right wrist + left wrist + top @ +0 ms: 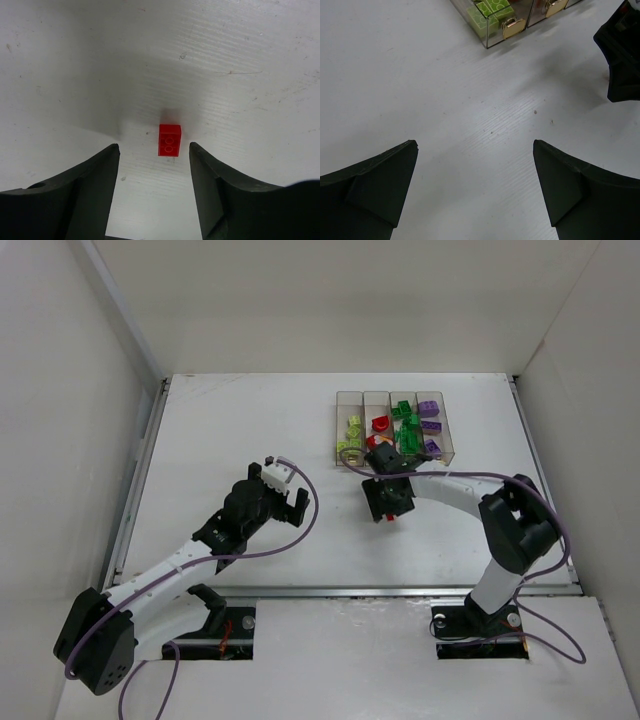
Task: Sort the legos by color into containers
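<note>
A single red lego (169, 140) lies flat on the white table, just ahead of my right gripper (154, 146). That gripper's jaws stand apart to either side of the brick, touching nothing; it is open. Seen from above, the right gripper (388, 502) hovers just in front of the containers (392, 394), with the red lego (388, 518) peeking out under it. The four clear bins hold yellow-green legos (354, 430), red legos (381, 423), green legos (407, 425) and purple legos (430, 420). My left gripper (474, 143) is open wide over bare table, holding nothing.
The left gripper (290, 485) sits mid-table, left of the right arm. In the left wrist view the near end of the containers (492, 37) shows at the top, and the right arm's black wrist (622, 55) at the right edge. White walls enclose the table.
</note>
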Robot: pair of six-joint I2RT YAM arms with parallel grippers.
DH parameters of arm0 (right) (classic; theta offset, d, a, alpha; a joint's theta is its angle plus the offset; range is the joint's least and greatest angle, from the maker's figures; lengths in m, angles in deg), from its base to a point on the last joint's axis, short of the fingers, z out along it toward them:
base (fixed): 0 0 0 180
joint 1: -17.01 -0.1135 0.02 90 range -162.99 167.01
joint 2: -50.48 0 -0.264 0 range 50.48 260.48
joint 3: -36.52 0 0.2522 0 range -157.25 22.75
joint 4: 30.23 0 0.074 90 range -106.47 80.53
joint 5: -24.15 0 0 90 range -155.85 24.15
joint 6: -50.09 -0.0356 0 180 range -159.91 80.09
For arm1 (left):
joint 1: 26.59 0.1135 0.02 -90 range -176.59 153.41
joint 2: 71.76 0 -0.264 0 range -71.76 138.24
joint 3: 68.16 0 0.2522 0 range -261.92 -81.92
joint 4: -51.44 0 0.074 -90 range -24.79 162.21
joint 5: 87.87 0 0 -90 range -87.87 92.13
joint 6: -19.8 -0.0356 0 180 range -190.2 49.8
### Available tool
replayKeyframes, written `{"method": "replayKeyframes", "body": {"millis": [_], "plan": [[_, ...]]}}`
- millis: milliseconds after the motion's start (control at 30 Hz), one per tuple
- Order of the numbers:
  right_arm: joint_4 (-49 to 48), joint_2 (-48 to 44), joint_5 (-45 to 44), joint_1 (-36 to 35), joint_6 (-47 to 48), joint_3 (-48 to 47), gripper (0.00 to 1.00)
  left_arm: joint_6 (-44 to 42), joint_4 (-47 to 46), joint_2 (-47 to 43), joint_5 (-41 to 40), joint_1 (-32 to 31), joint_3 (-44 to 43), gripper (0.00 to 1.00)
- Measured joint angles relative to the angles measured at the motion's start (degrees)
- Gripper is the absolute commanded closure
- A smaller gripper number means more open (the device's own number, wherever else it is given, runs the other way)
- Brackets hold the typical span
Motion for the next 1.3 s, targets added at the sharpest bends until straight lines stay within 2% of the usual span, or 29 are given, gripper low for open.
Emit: {"method": "replayKeyframes", "body": {"millis": [133, 167, 233, 467, 633, 700, 767, 900, 1033, 1067, 1100, 1167, 1233, 1300], "plan": [[-0.44, 0.59, 1.2, 0.0, 0.48, 0.04, 0.67, 0.0, 0.0, 0.0, 0.02, 0.0, 0.0, 0.0], [-0.5, 1.07, 1.73, 0.0, 0.66, 0.04, 0.83, 0.0, 0.0, 0.0, 0.0, 0.0, 0.0, 0.0], [-0.72, 1.79, 2.36, 0.0, 0.9, -0.09, 1.0, 0.0, 0.0, -0.02, 0.0, 0.0, 0.0, 0.0], [-0.66, 1.01, 3.69, 0.0, 1.95, -0.33, 1.0, 0.0, -0.04, -0.02, 0.0, 0.0, 0.0, 0.0], [-4.26, -6.16, 3.43, 0.39, 2.32, -3.45, 1.0, 0.0, -0.11, -0.02, 0.02, 0.0, 0.0, 0.0], [-6.36, -7.61, 1.38, 1.66, 1.75, -8.0, 1.0, 0.0, -0.15, -0.02, 0.02, 0.0, 0.0, 0.0], [-8.22, -4.87, -0.68, 4.33, 1.38, -15.69, 1.0, 0.0, -0.22, -0.02, 0.02, 0.0, 0.0, 0.0], [-9.77, 8.39, -2.91, 9.62, 2.29, -33.9, 1.0, 0.0, -0.28, -0.02, 0.02, 0.0, 0.0, 0.0], [-8.22, 22.05, -4.2, 13.16, 3.28, -46.9, 0.89, 0.0, -0.37, -0.02, 0.02, 0.0, 0.0, 0.0], [-7.61, 24.15, -4.28, 13.77, 3.37, -48.15, 0.81, 0.0, -0.37, -0.02, 0.02, 0.0, 0.0, 0.0], [-6.99, 25.75, -4.39, 14.32, 3.63, -48.83, 0.63, 0.0, -0.37, -0.02, 0.02, 0.0, 0.0, 0.0], [-5.99, 27.52, -4.68, 15.06, 4.26, -49.2, 0.45, 0.0, -0.37, 0.0, 0.02, 0.0, 0.0, 0.0], [-4.96, 28.35, -4.7, 15.43, 5.05, -50.07, 0.21, 0.0, -0.37, 0.02, 0.04, 0.0, 0.0, 0.0], [-4.63, 28.52, -4.31, 15.39, 6.05, -51.69, 0.15, 0.0, -0.37, 0.02, 0.02, 0.0, 0.0, 0.0]]}}
